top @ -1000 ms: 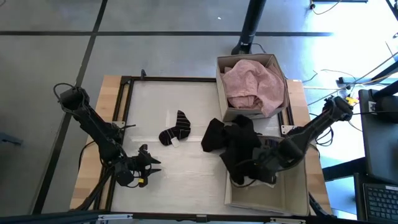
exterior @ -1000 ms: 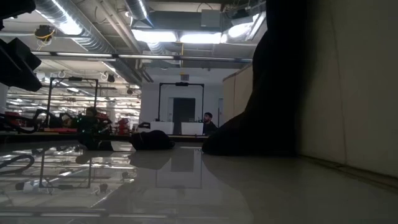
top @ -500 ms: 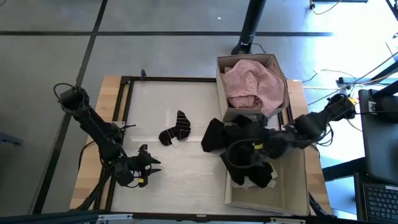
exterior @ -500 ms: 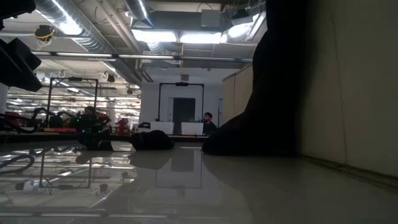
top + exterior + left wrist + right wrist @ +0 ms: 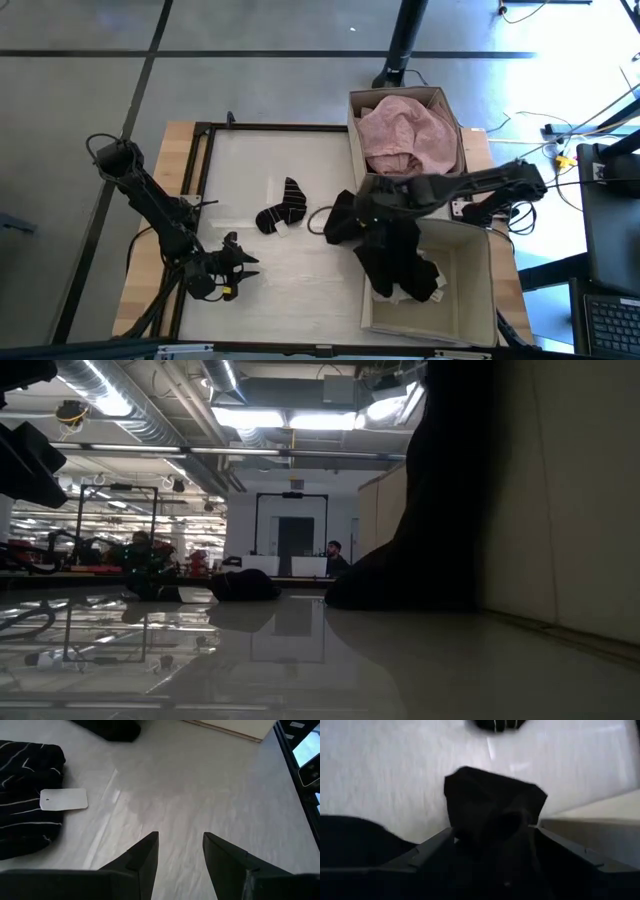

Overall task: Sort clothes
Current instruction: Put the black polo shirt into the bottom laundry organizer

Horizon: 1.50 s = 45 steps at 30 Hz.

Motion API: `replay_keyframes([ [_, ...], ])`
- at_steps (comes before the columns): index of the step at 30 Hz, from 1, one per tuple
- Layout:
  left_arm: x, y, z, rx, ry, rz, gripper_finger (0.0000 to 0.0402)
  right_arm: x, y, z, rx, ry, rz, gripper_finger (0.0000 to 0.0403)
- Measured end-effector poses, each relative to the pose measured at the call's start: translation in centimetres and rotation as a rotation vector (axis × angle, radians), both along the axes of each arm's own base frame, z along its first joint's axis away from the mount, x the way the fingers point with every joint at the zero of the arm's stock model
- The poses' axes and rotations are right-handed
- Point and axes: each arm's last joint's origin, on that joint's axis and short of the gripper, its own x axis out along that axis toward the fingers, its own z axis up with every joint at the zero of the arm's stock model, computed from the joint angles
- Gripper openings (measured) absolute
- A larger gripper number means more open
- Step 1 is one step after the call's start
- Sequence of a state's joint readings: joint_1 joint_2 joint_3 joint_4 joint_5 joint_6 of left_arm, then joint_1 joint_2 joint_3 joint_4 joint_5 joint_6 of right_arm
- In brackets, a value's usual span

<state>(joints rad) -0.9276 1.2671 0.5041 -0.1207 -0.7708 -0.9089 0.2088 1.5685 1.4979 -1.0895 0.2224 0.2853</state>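
- Two boxes show the progress in the high view: the far box (image 5: 452, 112) holds a pale pink garment (image 5: 408, 135), and the near box (image 5: 470, 290) has a black garment (image 5: 392, 250) draped over its wall, half in and half out on the surface (image 5: 300, 280). A small black striped piece (image 5: 282, 208) lies alone mid-surface, unsorted. By my judgement the sorting is well along, with the black garment to finish and the striped piece left. The right gripper (image 5: 372, 212) reaches over the black garment's outer part; the left gripper (image 5: 240, 262) waits low at the near left, well apart from any cloth.
- Low view: a dark mass (image 5: 420, 540) rises beside a pale box wall (image 5: 560, 500); a small dark lump (image 5: 245, 586) sits farther off.
- Left wrist view: the jaws stand moderately apart and empty above bare surface; the striped piece (image 5: 25, 795) with its white tag (image 5: 63, 799) lies off to one side.
- Right wrist view: black cloth (image 5: 492, 805) bunches between the jaws, which are part open, so the garment does not seem held.
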Motion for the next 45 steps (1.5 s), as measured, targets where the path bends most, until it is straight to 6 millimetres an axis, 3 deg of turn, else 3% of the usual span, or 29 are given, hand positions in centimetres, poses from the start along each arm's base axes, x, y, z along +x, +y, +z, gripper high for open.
replay_keyframes([
  [9, 0.0, 0.0, 0.0, 0.001, 0.0, -0.001, 0.0146, 1.4, -1.0, -3.4, 0.127, 0.23, -0.03, 0.0275],
  [12, 0.0, 0.0, 0.0, 0.004, 0.0, -0.003, 0.0146, 1.7, -0.9, -3.8, 0.12, 0.242, -0.005, 0.0255],
  [16, 0.0, 0.0, 0.0, 0.005, 0.0, -0.004, 0.0146, 2.0, -0.9, -3.9, 0.095, 0.221, 0.005, 0.0183],
  [21, 0.0, 0.0, 0.0, 0.005, 0.0, -0.004, 0.0146, 1.9, -1.0, -3.6, 0.05, 0.206, 0.014, 0.0044],
  [23, 0.0, 0.0, 0.0, 0.006, 0.0, -0.004, 0.0146, 2.0, -0.7, -3.0, 0.022, 0.197, 0.034, 0.0018],
  [28, 0.0, 0.0, 0.0, 0.005, 0.0, -0.004, 0.0146, 1.9, 0.8, 1.0, -0.026, 0.101, 0.069, 0.0039],
  [32, 0.0, 0.0, 0.0, 0.005, 0.0, -0.003, 0.0146, 0.8, 2.3, 5.1, -0.09, 0.024, 0.089, 0.0018],
  [39, 0.0, 0.0, 0.0, 0.005, 0.0, -0.004, 0.0146, -3.1, 5.2, 12.0, -0.16, -0.152, 0.069, 0.0032],
  [45, 0.0, 0.0, 0.0, 0.005, 0.0, -0.004, 0.0146, -6.8, 7.7, 15.7, -0.137, -0.312, 0.108, 0.0016],
])
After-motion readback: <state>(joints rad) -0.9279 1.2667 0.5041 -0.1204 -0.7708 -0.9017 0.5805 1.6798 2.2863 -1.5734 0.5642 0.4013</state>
